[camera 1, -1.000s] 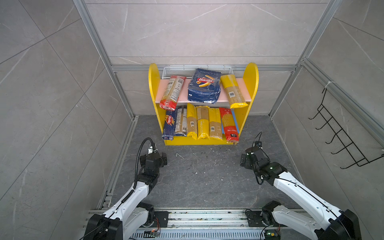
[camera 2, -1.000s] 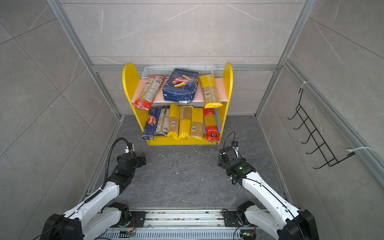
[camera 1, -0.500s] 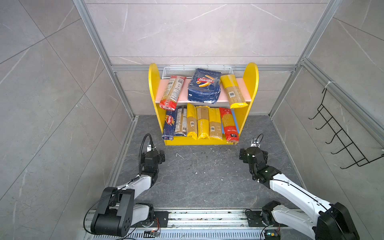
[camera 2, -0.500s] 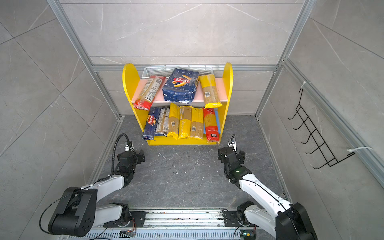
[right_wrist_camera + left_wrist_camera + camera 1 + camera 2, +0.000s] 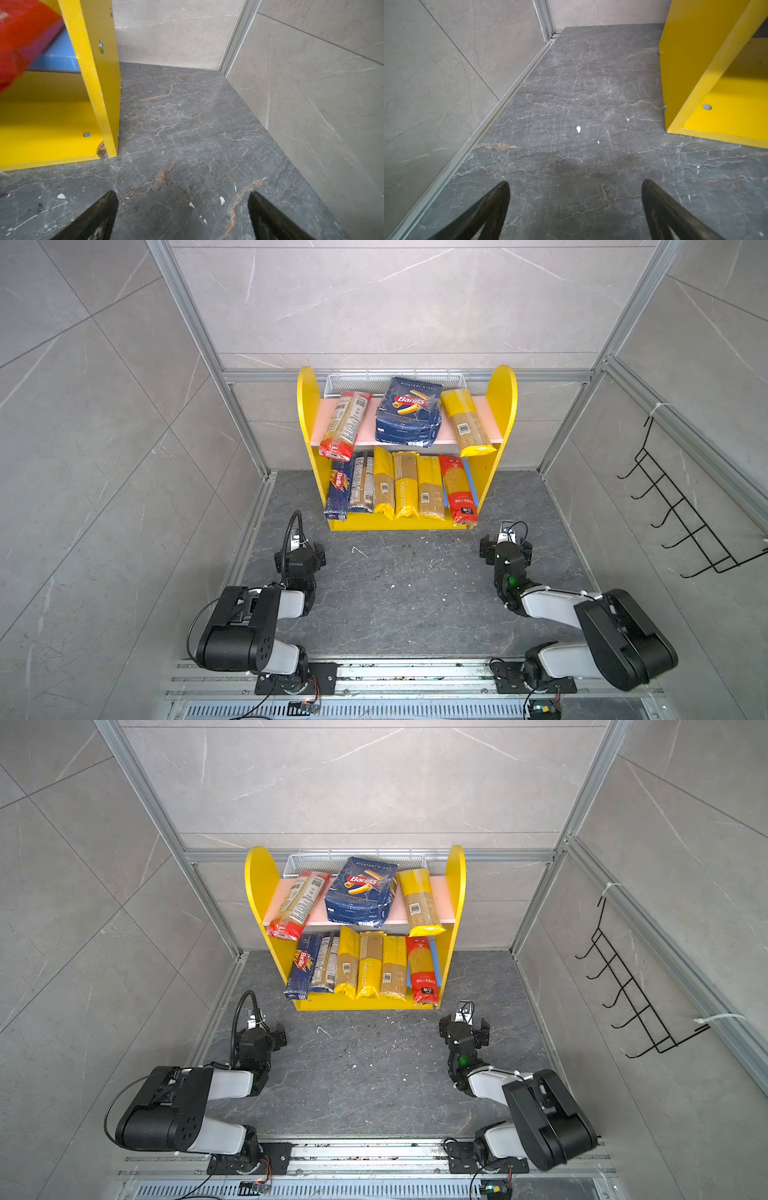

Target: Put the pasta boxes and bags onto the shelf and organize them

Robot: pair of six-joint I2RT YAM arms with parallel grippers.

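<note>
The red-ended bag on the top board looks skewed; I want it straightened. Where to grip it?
Probably the near end of the bag, from the front, jaws across its narrow width: that end overhangs the front edge of the pink board.

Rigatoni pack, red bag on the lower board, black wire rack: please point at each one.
Rigatoni pack [image 5: 409,416]: a top view, middle of its blue front.
Red bag [image 5: 458,489]: a top view, middle of its front.
Black wire rack [image 5: 683,501]: a top view, its long slanted wire.

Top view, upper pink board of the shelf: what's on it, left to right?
red-ended spaghetti bag → blue rigatoni pack → yellow spaghetti bag
</note>
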